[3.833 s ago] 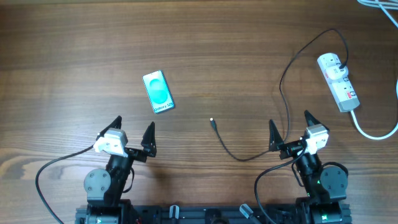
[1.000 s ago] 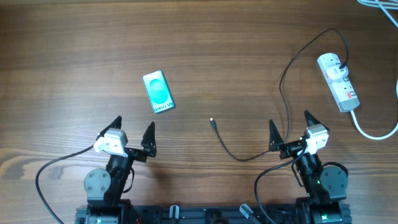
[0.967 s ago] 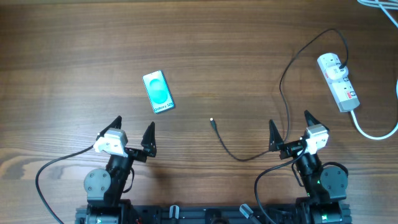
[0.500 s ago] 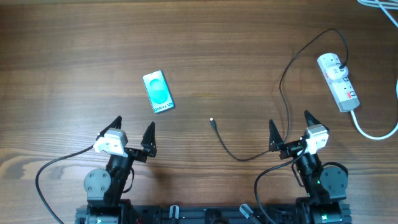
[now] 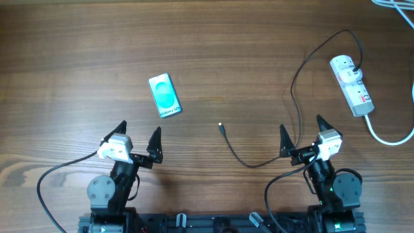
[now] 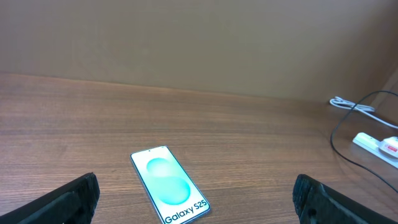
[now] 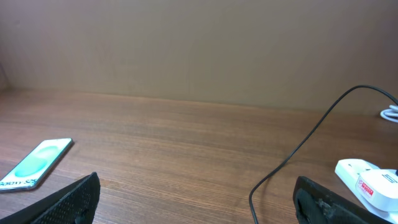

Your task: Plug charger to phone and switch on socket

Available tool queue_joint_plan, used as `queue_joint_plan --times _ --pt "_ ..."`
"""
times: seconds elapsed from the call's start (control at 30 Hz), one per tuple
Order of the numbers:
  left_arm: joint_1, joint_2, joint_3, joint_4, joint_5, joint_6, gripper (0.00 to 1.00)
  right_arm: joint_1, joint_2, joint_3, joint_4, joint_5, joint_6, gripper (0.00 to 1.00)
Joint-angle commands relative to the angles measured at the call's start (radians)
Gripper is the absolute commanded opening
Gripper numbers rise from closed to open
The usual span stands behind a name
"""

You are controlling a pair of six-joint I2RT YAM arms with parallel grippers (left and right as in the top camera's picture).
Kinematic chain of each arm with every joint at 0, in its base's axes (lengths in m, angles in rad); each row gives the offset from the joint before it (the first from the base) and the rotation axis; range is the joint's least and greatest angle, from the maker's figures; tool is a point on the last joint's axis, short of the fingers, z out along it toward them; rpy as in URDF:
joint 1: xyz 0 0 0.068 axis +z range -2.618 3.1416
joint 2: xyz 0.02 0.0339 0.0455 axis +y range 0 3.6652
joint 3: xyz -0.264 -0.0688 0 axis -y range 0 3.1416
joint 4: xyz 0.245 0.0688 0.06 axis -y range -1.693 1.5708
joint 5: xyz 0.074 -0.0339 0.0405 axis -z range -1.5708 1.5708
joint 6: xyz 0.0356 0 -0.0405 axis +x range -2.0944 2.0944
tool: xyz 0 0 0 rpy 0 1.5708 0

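The phone lies flat left of centre, teal screen up, with its "Galaxy S25" band at the near end; it also shows in the left wrist view and at the left edge of the right wrist view. The charger's thin black cable runs from the socket, a white power strip at the far right, and ends in a small plug lying loose mid-table. My left gripper is open and empty just near of the phone. My right gripper is open and empty, with the cable lying on the table well below its fingers.
The strip's thick white cord loops off the right edge. Another white cord crosses the far right corner. A beige wall stands behind the table. The arm bases and their black leads sit at the near edge.
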Motion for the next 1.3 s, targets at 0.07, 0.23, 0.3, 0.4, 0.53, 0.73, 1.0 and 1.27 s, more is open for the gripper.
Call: queue_joint_plan --times 0.07,0.23,0.3,0.4,0.53,0.73,1.0,1.27 --pt "-0.003 -0.006 -0.001 -0.009 0.009 0.020 1.00 -0.005 0.002 -0.001 0.003 0.017 0.008 1.00" --pt "-0.003 -0.006 -0.001 -0.009 0.009 0.020 1.00 -0.005 0.002 -0.001 0.003 0.017 0.008 1.00" --pt "-0.003 -0.006 -0.001 -0.009 0.009 0.020 1.00 -0.005 0.002 -0.001 0.003 0.017 0.008 1.00" --pt "-0.003 -0.006 -0.001 -0.009 0.009 0.020 1.00 -0.005 0.002 -0.001 0.003 0.017 0.008 1.00" --pt "-0.003 -0.006 -0.001 0.005 -0.005 0.020 1.00 -0.005 0.002 -0.001 0.003 0.017 0.008 1.00" --pt "-0.003 -0.006 0.002 0.048 0.047 0.008 1.00 -0.005 0.002 -0.001 0.003 0.017 0.008 1.00" --pt "-0.003 0.049 0.175 -0.132 0.089 -0.117 1.00 -0.005 0.002 -0.001 0.003 0.017 0.008 1.00" --pt "-0.003 0.491 0.742 -0.519 0.112 -0.119 1.00 -0.005 0.002 -0.001 0.003 0.017 0.008 1.00"
